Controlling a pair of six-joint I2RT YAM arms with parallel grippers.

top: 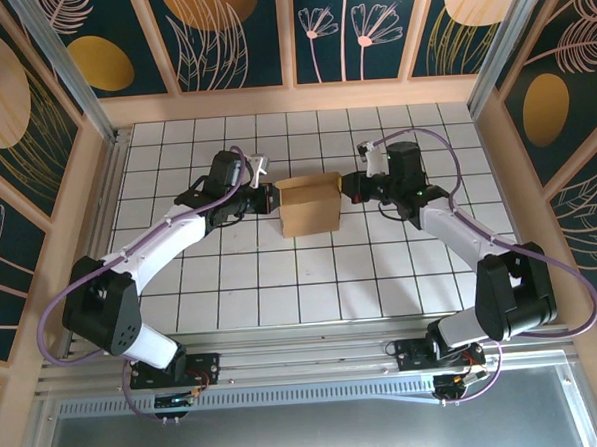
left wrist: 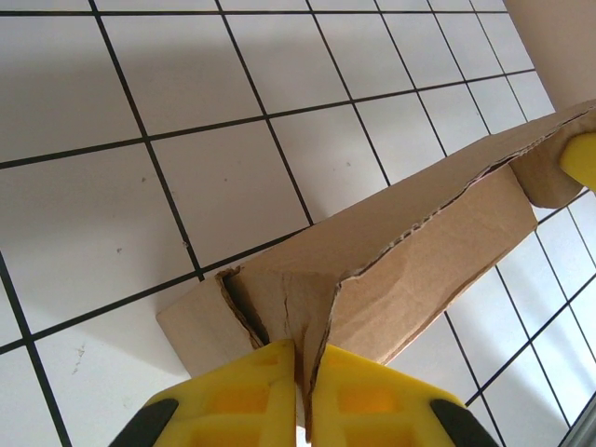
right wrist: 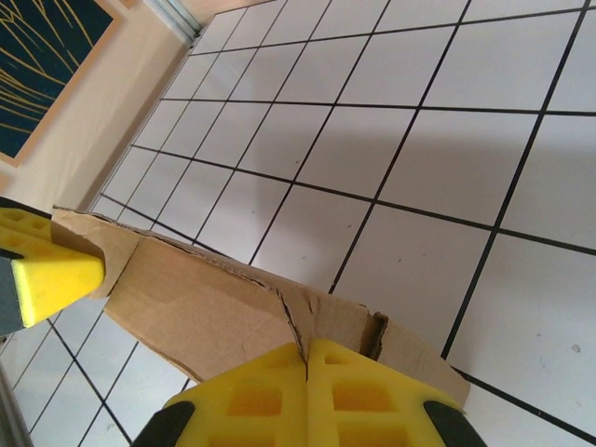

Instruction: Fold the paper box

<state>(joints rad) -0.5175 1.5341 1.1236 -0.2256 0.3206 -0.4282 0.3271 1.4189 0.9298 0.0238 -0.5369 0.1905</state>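
L jaws: pinching paper box (left wrist: pixel 410 242) end | R jaws: pinching opp. end | box part-folded, over tiled table (left wrist: pixel 186 93)

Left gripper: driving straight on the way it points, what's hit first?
The paper box: the left gripper is shut on its near edge, so any push goes into the cardboard. Beyond it, probably the right gripper, shut on the far end.

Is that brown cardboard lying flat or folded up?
Partly folded: the paper box shows panels bent along creases, ends pinched by the left gripper and right gripper.
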